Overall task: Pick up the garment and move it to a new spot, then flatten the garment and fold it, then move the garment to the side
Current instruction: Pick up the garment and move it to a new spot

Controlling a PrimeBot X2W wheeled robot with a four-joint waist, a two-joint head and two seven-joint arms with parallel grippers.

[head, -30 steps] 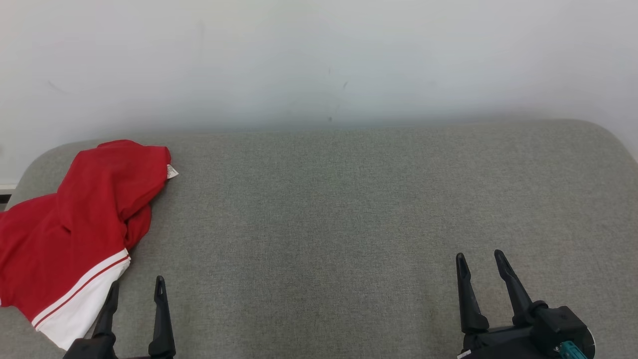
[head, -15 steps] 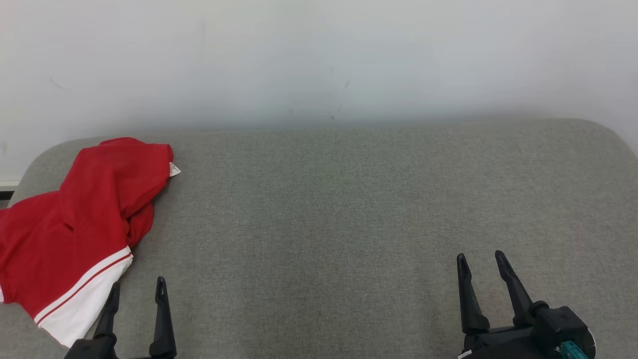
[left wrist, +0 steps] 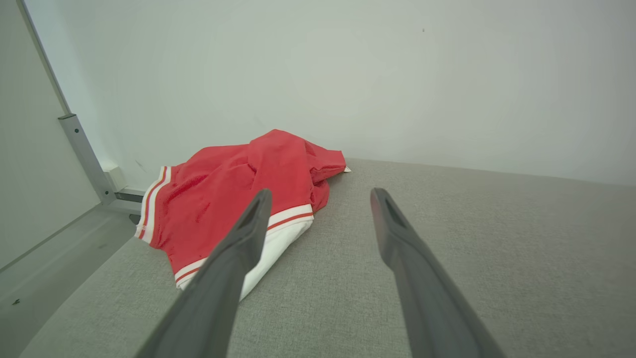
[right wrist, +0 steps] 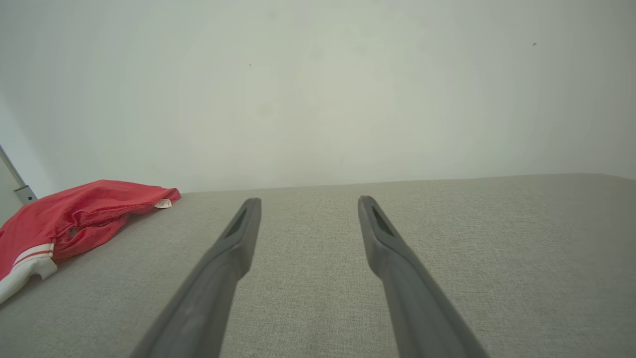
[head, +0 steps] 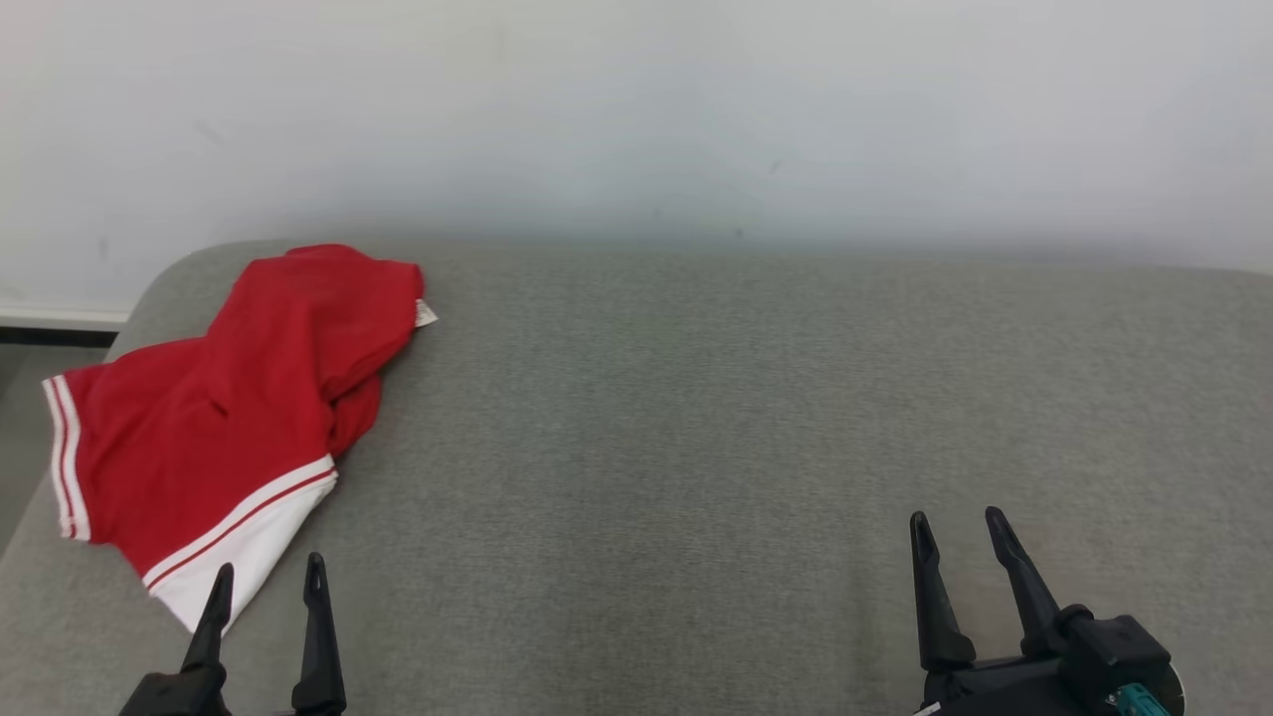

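A red garment point(head: 229, 428) with white striped bands lies crumpled just ahead and to the outer side of the left tool point(head: 269, 569), near the far left corner of the grey fabric-covered desk point(head: 696, 418). Its white hem is the part nearest that tool. In the head view the tool's outer finger overlaps the hem's corner, though I cannot tell whether they touch. A small white label point(head: 426, 313) sticks out from the garment's far edge, well ahead of the left tool.

The left tool's two dark fingers stand apart with nothing between them, pointing toward the pale wall point(head: 636, 109).

Bare desk stretches between the two tools. The right tool point(head: 957, 517) is also spread apart and holds nothing. The garment lies well off to its inner side and farther ahead.
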